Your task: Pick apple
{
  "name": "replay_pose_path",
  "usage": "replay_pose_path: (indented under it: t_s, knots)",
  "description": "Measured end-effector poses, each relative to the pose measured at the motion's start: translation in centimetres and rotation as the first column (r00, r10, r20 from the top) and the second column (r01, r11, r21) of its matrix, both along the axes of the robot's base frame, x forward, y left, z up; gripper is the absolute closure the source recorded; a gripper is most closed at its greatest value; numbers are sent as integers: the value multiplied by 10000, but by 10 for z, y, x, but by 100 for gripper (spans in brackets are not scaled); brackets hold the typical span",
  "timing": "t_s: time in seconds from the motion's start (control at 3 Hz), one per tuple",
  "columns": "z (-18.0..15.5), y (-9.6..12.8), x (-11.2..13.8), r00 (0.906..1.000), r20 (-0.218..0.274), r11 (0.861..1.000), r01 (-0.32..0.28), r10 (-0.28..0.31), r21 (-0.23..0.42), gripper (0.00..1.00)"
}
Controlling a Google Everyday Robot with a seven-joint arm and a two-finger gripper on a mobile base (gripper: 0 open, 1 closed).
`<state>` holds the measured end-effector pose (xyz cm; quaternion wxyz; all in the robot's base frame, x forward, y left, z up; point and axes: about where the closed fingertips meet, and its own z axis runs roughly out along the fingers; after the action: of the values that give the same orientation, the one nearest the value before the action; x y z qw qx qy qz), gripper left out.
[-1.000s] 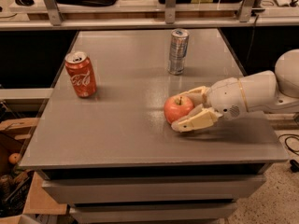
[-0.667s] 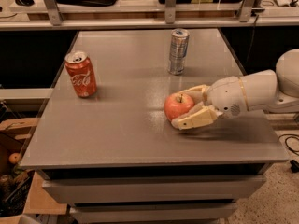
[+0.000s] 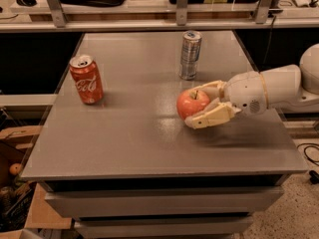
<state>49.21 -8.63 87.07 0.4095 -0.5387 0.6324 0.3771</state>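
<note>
Apple point(image 3: 192, 102), red-orange w/ a paler patch near the top & a short dark stem, is seen right of centre on the grey table point(image 3: 124, 143), toward the right edge. It is clamped by the gripper point(image 3: 194, 107), which comes in from the right, low over the tabletop: one cream finger is pressed vs. the far side of the fruit, the other vs. its near lower side, so the apple is bracketed btwn. the two. Whether the apple's underside is touching the tabletop or is held just off it cannot be told. Behind the fingers, the white wrist & arm point(image 3: 271, 86) are stretched out to the right edge of the view, roughly level w/ the table. A silver can point(image 3: 190, 55) is stood upright just behind the apple, near but apart from it. A red Coca-Cola can point(image 3: 86, 79) is stood upright well apart, on the left part of the table. Under the tabletop, grey drawer fronts point(image 3: 164, 200) are stacked. A shelf rail point(image 3: 149, 25) is run along the back, w/ metal uprights on it. On the floor at left, cardboard point(image 3: 20, 133) is seen, and beside it a small orange round fruit point(image 3: 15, 169). A dark cable point(image 3: 306, 153) is laid on the floor at right.
</note>
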Motion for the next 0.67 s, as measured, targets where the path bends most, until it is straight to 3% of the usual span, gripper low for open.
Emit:
replay_pose_path:
  t_s: [0.67]
  knots:
    - [37,-3,16,9964,784,9991,-289,312,-296,100]
